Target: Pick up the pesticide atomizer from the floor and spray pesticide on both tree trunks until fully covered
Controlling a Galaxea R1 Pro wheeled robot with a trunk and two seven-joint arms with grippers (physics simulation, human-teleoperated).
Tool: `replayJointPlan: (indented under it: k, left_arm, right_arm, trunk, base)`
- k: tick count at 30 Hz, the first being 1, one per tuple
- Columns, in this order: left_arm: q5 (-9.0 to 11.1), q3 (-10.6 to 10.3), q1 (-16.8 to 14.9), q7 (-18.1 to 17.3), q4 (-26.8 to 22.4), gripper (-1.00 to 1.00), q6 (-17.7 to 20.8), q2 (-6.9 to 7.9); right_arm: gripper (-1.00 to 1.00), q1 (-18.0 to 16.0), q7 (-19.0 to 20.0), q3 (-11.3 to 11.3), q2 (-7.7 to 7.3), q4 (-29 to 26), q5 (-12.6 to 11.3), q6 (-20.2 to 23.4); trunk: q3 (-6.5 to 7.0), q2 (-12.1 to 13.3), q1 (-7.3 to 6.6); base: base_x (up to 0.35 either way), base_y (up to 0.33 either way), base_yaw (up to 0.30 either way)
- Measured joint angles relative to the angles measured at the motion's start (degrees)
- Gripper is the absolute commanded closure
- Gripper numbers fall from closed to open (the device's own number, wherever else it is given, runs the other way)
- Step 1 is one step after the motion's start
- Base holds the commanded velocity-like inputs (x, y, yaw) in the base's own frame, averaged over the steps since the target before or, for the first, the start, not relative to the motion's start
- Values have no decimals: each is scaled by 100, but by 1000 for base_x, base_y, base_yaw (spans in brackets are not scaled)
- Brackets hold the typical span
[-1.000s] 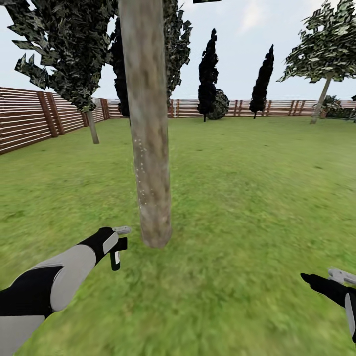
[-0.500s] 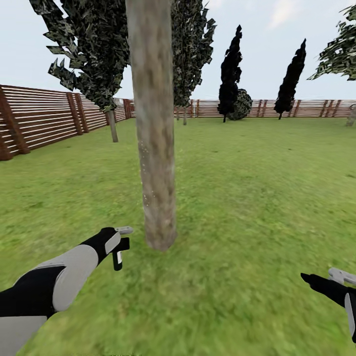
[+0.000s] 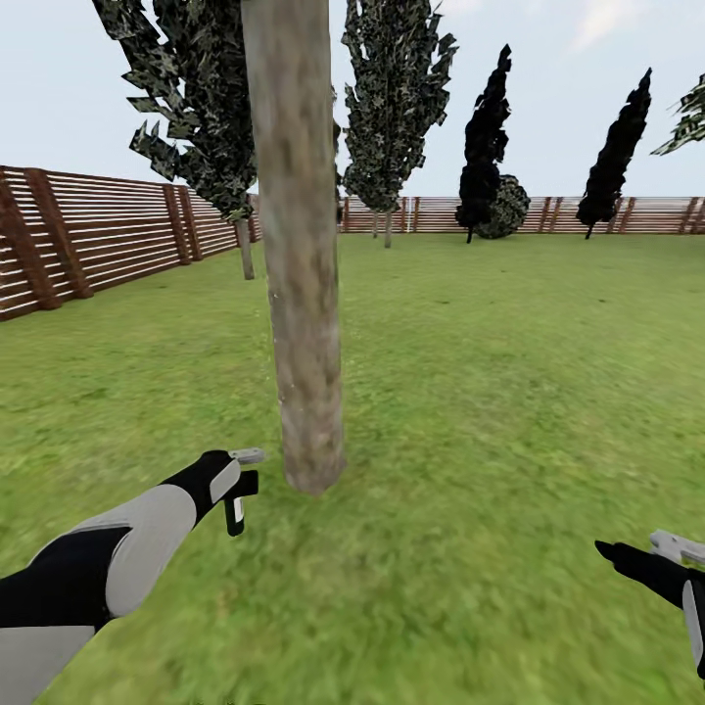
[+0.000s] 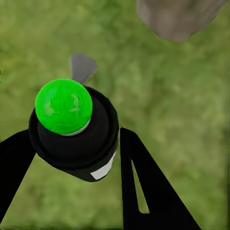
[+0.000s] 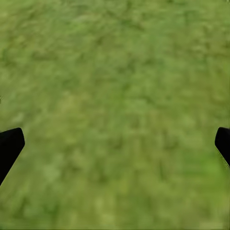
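Observation:
A thick grey-brown tree trunk [image 3: 299, 294] rises from the grass floor [image 3: 470, 392] just ahead, its foot [image 4: 177, 17] close beyond my left hand. A few faint pale specks dot its left edge. My left gripper [image 3: 239, 482] is low at the left of the trunk's foot, shut on the pesticide atomizer [image 3: 233, 511], a small black sprayer. In the left wrist view the atomizer [image 4: 76, 139] is a black cylinder topped by a green ball, held between two black fingers [image 4: 143, 191]. My right gripper [image 3: 636, 550] hangs low at the right, open over bare grass [image 5: 115, 96].
A brown slat fence [image 3: 88, 230] runs along the left and the far side of the lawn. Leafy trees [image 3: 196, 108] stand behind the trunk, dark conifers [image 3: 485, 147] farther back. Open grass stretches to the right.
The whole head view has turned, so the fence and far trees have slid to the right. Both arms keep the same place in the picture, and the left gripper still holds the atomizer.

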Motion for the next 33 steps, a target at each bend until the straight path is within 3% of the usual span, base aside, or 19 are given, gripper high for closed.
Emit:
replayJointPlan:
  k: [10,21,25,29,31,32,33]
  left_arm:
    - [0,-3,-1,-1,1,100,-1,-1]
    - [1,-4,0,0,0,100,0,-4]
    - [-7,-9,27,21,7,100,-368,-10]
    - [-38,-27,27,55,-77,100,-430,-102]
    - [-53,-38,23,70,-442,100,-162,-119]
    - [-19,-15,23,68,-1092,100,708,-126]
    - [-68,-29,20,68,-1643,100,1287,-128]
  right_arm:
    - [-100,1,1,0,-1,-1,0,1]
    - [-100,0,-6,0,-2,0,0,-1]
    - [-100,2,-8,0,-2,-1,0,-1]
    - [-100,2,-10,0,-1,2,0,-5]
    - [-100,2,-10,0,-1,2,0,-6]
    - [-100,2,-10,0,-2,2,0,-6]
    - [-100,2,-9,0,-2,2,0,-6]
  trunk:
    - [0,0,-1]
    - [0,0,0]
    - [0,0,0]
    - [0,0,0]
    - [1,-1,-1]
    - [0,0,0]
    - [1,-1,-1]
  base:
    - [74,-328,93]
    - [57,-328,227]
    - [1,-263,26]
    - [0,-25,1]
    - [0,-3,0]
    - [0,0,0]
    - [0,0,0]
